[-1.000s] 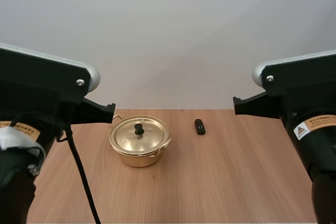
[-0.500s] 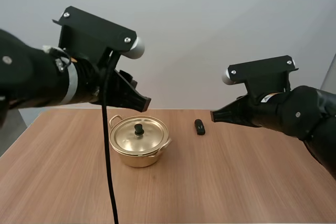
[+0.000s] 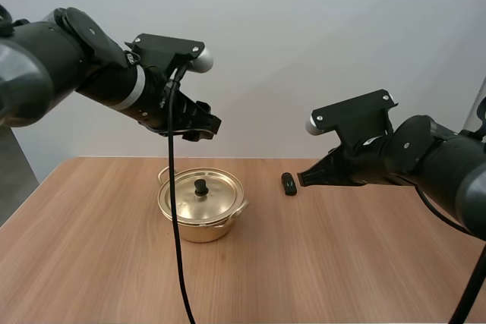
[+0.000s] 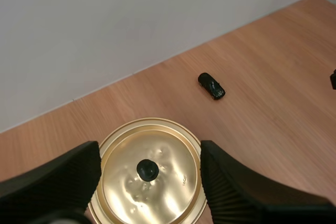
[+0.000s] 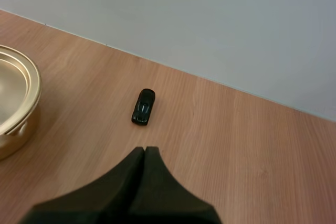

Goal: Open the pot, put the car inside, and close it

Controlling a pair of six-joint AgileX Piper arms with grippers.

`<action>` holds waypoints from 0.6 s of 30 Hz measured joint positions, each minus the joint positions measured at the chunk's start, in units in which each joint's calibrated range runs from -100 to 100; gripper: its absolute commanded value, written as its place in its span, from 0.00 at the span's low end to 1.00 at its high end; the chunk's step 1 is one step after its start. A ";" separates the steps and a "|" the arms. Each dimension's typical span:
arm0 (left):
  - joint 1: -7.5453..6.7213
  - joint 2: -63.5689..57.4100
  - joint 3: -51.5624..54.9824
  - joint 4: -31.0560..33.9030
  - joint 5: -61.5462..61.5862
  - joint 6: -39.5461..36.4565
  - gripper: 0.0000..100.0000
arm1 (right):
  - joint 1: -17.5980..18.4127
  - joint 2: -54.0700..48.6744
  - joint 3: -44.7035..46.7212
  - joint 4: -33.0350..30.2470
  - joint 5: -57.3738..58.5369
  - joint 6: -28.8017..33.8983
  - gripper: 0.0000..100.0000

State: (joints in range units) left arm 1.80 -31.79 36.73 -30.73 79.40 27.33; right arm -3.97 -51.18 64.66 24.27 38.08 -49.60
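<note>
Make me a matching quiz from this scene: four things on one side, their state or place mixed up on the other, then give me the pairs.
Column one:
1. lid
2. car
3. left gripper
4. right gripper

Column two:
A. shut, near the car
B. lying on the table, apart from the pot
C. open, above the pot
D. sitting on the pot

Pairs: 1-D, 2-B, 3-C, 4-A
</note>
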 measured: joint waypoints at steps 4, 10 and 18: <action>-0.08 7.55 -0.97 -0.74 -0.14 0.11 0.90 | 0.00 0.00 0.00 0.00 -0.46 0.00 0.00; -0.08 18.66 -1.43 -0.74 -0.27 0.11 0.88 | 0.00 0.00 0.00 -0.12 -0.67 0.00 0.00; -0.08 31.81 -1.43 -0.41 -2.92 0.21 0.73 | 0.00 0.00 0.00 -0.12 -0.67 0.00 0.00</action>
State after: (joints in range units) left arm 1.72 0.02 35.30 -31.14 76.47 27.55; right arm -3.97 -51.18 64.66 24.16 37.41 -49.60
